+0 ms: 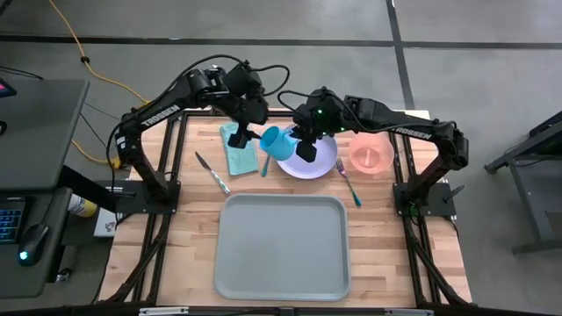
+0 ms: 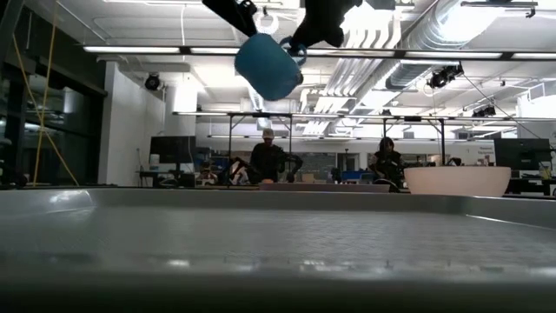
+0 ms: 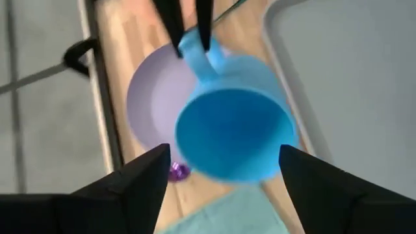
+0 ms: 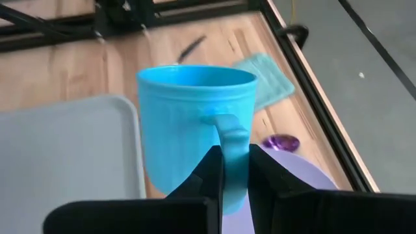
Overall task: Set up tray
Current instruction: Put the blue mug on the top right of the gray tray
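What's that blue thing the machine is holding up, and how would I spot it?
Start at the big grey-green tray, then look past its far edge to the round lavender plate. Hanging above the plate's left edge is a bright blue mug, pinched by its handle in the right gripper's fingers; it's the only thing off the table.

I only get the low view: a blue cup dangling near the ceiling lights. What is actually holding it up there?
Observer: The right gripper is; its jaws are pinched shut on the handle of the blue mug.
Operator: There's a second dark shape beside it. Is that one gripping too?
Observer: No. That's the left gripper; its jaws stand wide open, facing the mug's open mouth.
Operator: And what's underneath the cup?
Observer: From above, it hangs over the table between a folded teal napkin and a lavender plate, not over the tray.
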Tool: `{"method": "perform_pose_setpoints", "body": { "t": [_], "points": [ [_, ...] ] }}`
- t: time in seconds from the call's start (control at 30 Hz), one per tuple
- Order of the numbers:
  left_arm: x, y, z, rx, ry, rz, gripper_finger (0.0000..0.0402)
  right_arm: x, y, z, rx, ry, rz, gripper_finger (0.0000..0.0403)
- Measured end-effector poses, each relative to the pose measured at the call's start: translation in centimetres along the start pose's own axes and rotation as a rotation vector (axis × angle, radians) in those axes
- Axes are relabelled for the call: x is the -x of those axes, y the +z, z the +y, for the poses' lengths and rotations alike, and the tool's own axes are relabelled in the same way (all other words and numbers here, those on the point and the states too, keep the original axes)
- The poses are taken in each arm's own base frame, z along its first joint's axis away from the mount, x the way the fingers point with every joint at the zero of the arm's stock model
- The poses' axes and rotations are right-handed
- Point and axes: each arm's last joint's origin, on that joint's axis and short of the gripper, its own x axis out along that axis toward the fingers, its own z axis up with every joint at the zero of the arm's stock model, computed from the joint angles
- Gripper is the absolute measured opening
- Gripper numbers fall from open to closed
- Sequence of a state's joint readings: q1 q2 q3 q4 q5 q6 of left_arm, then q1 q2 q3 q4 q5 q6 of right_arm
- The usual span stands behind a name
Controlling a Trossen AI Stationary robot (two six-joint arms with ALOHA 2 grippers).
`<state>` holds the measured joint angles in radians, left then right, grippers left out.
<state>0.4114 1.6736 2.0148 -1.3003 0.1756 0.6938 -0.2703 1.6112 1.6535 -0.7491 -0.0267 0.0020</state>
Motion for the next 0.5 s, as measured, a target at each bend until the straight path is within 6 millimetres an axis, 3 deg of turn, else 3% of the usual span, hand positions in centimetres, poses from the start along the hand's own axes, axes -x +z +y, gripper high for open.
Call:
{"method": "perform_pose_setpoints", "body": {
  "t": [0.3, 0.5],
  "points": [
    [1.0, -1.7, 0.0, 0.185, 0.297, 0.326, 0.0319, 0.5, -1.2, 1.4, -0.021, -0.112, 0.118, 0.0021],
    [1.1, -1.6, 0.2, 0.196, 0.334, 0.323, 0.0300, 3.5, -2.1, 2.7, -0.070, -0.196, 0.106, 0.0021]
  ]
}}
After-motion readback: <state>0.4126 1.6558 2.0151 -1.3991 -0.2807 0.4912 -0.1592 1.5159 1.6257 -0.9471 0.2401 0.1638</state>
